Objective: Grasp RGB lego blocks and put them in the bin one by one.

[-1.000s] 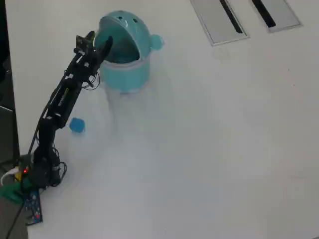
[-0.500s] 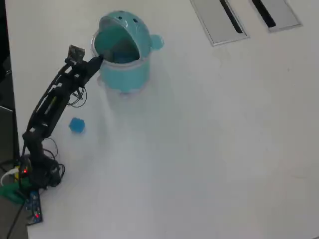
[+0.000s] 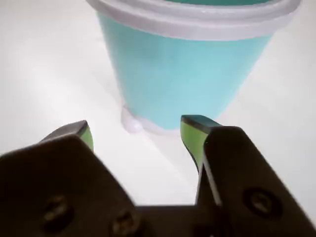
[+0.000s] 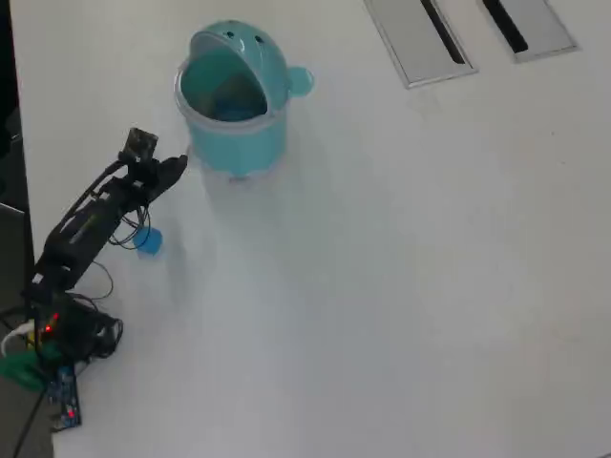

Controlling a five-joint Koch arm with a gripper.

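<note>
Just ahead of the empty, parted end effector (image 3: pixel 136 129) — the bin (image 3: pixel 182 74).

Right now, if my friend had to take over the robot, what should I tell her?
Gripper: open and empty, low near the bin's base.
Blue block: on the table, partly under the arm in the overhead view.
Red and yellow-green blocks: not visible on the table; something dark shows inside the bin, but I can't tell what.
Left to do: grab the blue block and drop it into the bin.
</note>
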